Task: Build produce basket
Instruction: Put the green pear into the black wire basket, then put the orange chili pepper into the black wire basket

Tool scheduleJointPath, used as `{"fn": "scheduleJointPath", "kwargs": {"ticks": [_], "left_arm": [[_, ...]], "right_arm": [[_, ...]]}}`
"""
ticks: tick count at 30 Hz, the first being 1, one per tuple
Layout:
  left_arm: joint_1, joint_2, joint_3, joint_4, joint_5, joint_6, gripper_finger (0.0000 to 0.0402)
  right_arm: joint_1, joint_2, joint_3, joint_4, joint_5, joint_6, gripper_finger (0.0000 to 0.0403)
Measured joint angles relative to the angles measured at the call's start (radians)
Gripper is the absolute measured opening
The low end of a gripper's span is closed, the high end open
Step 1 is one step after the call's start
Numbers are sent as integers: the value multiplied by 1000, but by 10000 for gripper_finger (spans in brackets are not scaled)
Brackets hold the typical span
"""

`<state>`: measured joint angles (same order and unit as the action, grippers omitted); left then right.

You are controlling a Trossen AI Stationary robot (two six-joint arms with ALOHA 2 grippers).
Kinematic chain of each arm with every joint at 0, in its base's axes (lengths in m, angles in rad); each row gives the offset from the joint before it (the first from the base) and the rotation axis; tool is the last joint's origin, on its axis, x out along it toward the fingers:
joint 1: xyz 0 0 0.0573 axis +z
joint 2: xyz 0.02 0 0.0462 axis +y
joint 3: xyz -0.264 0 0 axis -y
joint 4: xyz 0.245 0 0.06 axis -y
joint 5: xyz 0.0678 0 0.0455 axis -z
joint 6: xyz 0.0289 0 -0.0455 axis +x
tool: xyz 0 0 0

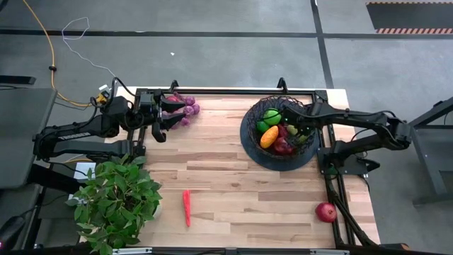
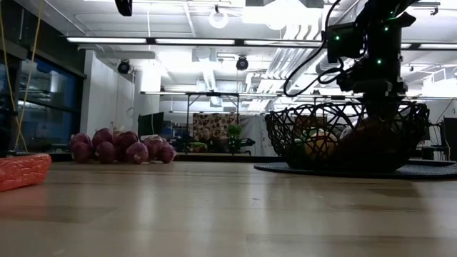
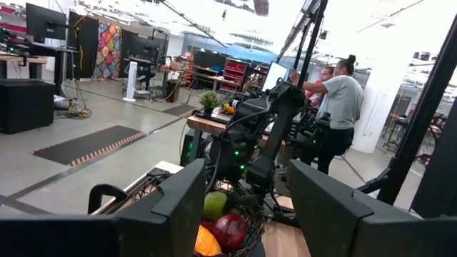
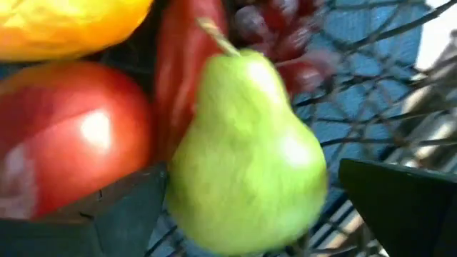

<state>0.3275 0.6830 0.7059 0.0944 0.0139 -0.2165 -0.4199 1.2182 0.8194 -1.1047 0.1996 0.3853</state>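
Observation:
The black wire basket (image 1: pixel 249 134) stands at the far right of the table on its dark round base and holds several fruits. My right gripper (image 1: pixel 301 131) points down into it, open. A green pear (image 4: pixel 246 150) lies between its fingers, beside a red apple (image 4: pixel 64 135) and an orange fruit (image 4: pixel 64 25). My left gripper (image 1: pixel 159 126) is raised at the far left, level, open and holding nothing, next to a pile of red onions (image 1: pixel 185 108) lying on the table. A red chilli (image 1: pixel 187 207) and a red apple (image 1: pixel 326 211) lie on the table near the front. My right gripper comes at the pear from above with a finger on either side. A gap shows between the pear and one finger (image 4: pixel 400 207). The other finger (image 4: pixel 93 221) stands right against the pear's side; whether it touches, I cannot tell. The pear rests among the other fruits.
A leafy potted plant (image 1: pixel 117 202) stands at the near left corner. The middle of the wooden table (image 1: pixel 226 170) is bare. Metal frame rails run along the table's far and right edges. People stand in the room beyond the table (image 3: pixel 335 107).

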Motion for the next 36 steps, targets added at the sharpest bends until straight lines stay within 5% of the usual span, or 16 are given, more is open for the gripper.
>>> {"fn": "scheduleJointPath", "kwargs": {"ticks": [15, 24, 31, 36], "left_arm": [[0, 0, 0, 0, 0, 0, 186], [0, 0, 0, 0, -1, 0, 186], [0, 0, 0, 0, -3, 1, 186], [0, 0, 0, 0, -3, 2, 186]], "right_arm": [[14, -27, 259, 141, 51, -87, 385], [103, -166, 40, 560, -135, -58, 385], [184, -196, -179, 1165, -268, 62, 385], [213, -177, -220, 1434, -278, -25, 385]]}}
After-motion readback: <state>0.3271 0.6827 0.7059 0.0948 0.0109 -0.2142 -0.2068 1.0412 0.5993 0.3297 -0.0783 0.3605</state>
